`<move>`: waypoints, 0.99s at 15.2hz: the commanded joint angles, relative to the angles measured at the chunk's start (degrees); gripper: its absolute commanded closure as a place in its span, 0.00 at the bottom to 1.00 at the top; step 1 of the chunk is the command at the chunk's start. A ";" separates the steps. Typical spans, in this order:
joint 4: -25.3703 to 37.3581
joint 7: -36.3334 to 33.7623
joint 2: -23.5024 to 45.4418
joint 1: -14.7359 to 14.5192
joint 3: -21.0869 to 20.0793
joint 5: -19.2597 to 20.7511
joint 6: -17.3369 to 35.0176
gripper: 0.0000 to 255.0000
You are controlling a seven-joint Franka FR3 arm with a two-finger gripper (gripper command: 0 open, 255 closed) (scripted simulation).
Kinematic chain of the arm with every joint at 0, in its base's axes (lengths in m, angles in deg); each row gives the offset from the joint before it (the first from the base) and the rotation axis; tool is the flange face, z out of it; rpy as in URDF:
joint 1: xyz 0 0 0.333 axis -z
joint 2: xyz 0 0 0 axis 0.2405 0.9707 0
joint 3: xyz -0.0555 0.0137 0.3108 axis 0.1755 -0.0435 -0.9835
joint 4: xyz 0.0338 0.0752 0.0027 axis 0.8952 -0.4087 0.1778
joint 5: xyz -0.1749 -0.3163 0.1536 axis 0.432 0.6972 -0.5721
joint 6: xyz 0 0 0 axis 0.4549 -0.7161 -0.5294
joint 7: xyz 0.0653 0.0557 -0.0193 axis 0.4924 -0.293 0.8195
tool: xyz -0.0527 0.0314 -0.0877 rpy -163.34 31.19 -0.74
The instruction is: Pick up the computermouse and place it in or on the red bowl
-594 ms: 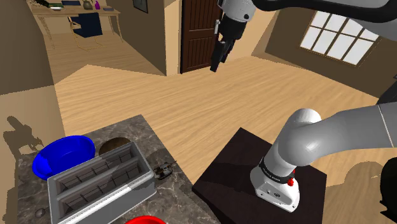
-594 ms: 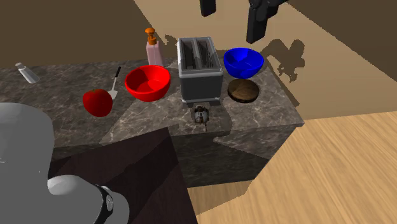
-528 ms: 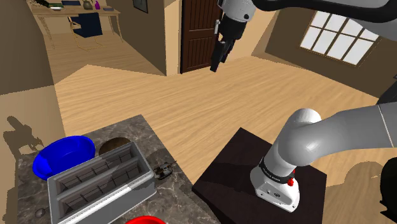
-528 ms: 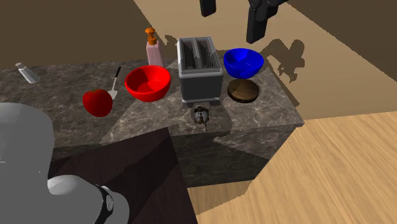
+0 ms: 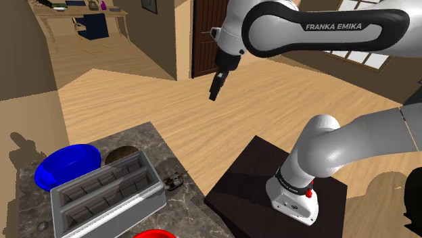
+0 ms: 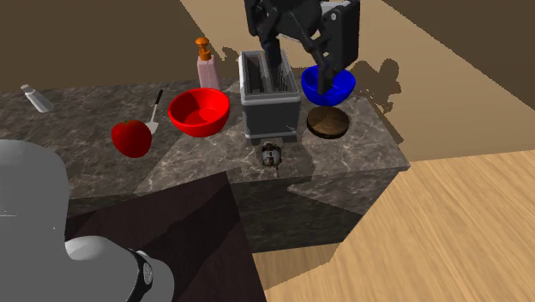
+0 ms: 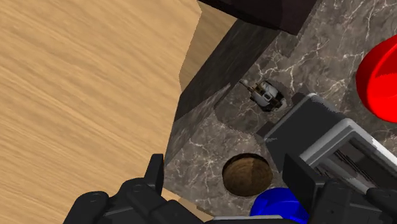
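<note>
Red bowl (image 6: 199, 111), blue bowl (image 6: 345, 86), and the counter (image 6: 360, 141) is dark, pale-veined

A dark marble counter (image 6: 364, 146) carries a mouse (image 6: 272, 154), toaster (image 6: 270, 110), red bowl (image 6: 198, 111), blue bowl (image 6: 343, 86), brown round mat (image 6: 328, 123), apple (image 6: 131, 137), soap bottle (image 6: 206, 65), shaker (image 6: 35, 99) and spatula (image 6: 155, 114).

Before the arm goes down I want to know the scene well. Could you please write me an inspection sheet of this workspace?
Surface: dark marbled counter.
Job's things: computer mouse at the counter's edge towards the stand, in front of the toaster; red bowl upright, empty, beside the toaster.
Clutter: blue bowl, brown round disc, red fruit, pump bottle, shaker.
Grippers: gripper up in the air, jaws open, holding nothing.
Cables: nothing seen.
Surroundings: wooden floor, dark door.
</note>
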 commanded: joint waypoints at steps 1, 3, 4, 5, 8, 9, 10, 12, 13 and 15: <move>-2.69 1.26 1.03 -1.03 -0.86 0.02 4.10 0.00; -4.99 2.11 2.63 -2.08 -2.03 -0.02 8.25 0.00; -6.05 2.52 3.56 -2.58 -2.62 -0.01 10.37 0.00; -7.06 2.90 4.58 -3.07 -3.23 0.03 12.51 0.00; -9.73 3.89 8.18 -4.38 -5.13 0.34 19.12 0.00; -10.50 4.16 9.57 -4.74 -5.79 0.53 21.37 0.00; -11.19 4.39 11.05 -5.06 -6.48 0.79 23.65 0.00; -12.39 4.67 14.28 -5.54 -7.91 1.55 28.27 0.00; -12.88 4.70 16.04 -5.66 -8.69 2.08 30.60 0.00; -13.64 4.48 19.82 -5.63 -10.37 3.58 35.28 0.00</move>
